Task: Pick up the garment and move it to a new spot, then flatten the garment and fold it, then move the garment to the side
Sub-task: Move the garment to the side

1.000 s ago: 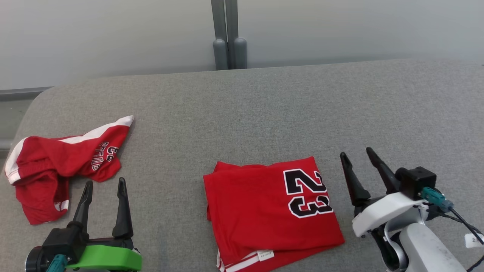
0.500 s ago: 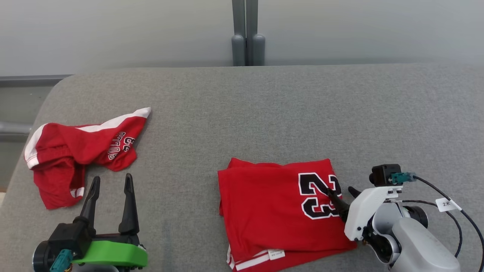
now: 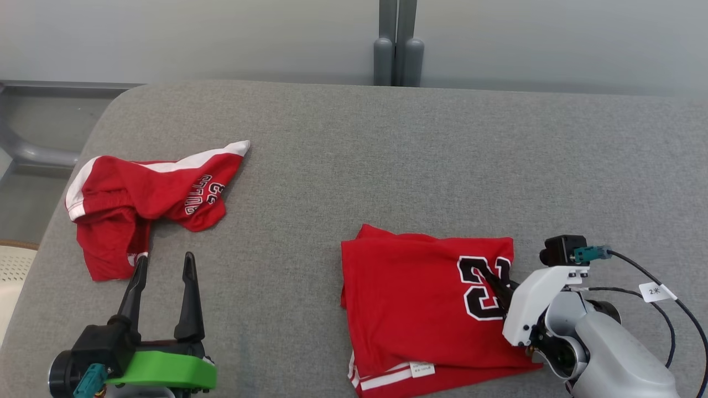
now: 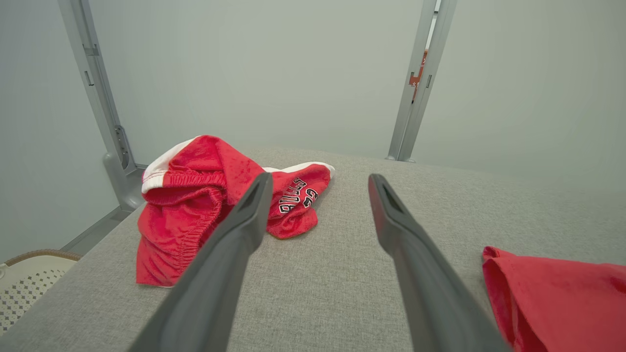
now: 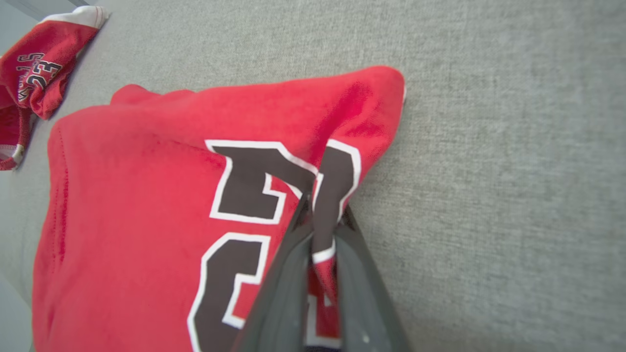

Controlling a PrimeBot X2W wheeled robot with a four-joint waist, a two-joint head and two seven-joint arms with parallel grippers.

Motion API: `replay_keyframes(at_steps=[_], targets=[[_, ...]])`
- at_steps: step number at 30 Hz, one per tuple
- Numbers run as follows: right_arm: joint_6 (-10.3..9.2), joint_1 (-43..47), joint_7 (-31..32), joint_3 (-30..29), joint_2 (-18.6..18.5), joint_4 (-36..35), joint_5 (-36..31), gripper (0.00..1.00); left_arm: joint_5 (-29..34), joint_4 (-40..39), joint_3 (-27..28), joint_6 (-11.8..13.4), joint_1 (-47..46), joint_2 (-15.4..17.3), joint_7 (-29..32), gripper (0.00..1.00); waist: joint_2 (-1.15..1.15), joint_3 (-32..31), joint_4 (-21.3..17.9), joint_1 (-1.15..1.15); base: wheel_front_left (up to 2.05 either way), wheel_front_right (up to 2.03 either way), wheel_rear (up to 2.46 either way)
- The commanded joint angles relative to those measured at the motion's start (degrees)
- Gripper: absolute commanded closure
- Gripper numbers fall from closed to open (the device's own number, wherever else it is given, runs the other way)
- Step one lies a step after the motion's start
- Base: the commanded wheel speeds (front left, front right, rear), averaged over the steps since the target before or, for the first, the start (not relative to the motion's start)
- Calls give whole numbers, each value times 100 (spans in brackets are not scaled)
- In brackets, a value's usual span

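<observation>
At the far left edge, off the grey padded surface (image 3: 354,143), part of a pale perforated basket (image 3: 14,276) is visible; it plays no evident role. On the left portion of the surface lie red shorts (image 3: 127,210) in a crumpled, unfolded heap, with a white band and lettering showing. Nothing is touching them. Just in front of them the left gripper (image 3: 165,257) hovers with its two dark fingers spread wide and nothing between them. One fingertip overlaps the hem of the shorts in the head view, yet the left wrist view shows the fingers raised above the surface and clear of the cloth. Right of centre, near the front edge, lies the folded jersey (image 3: 415,298): a compact, roughly square stack with the number 23 facing up and a white-striped hem and label at its near edge. Its flattening and folding are judged complete. At the jersey's right edge, the right gripper (image 5: 323,208) is clenched on a pinch of cloth through the black numeral, and that corner is drawn up into a ridge. The bulk of the jersey rests on the surface, not lifted. In the inspector's judgement only the closing step is outstanding: carrying the folded jersey to the side. A single-corner grip risks the folds opening in transit.
</observation>
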Motion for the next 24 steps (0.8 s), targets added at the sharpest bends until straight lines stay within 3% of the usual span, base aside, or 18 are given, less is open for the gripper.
replay_keyframes(at_steps=[1, 10, 24], targets=[[3, -85, -100, 36, -89, -18, 20, 100, 7, -29, -14, -11, -108, 6, 0, 0, 0, -3, -41, 0, 0, 0, 0], [2, -360, -548, 276, -375, -104, 37, 100, -42, -84, -428, -20, -243, 6, 0, 0, 0, 13, -433, 0, 0, 0, 0], [2, -920, -1072, 575, -550, -127, 271, 100, -4, 53, -961, -23, -808, 37, 0, 0, 0, 355, -1878, 0, 0, 0, 0]])
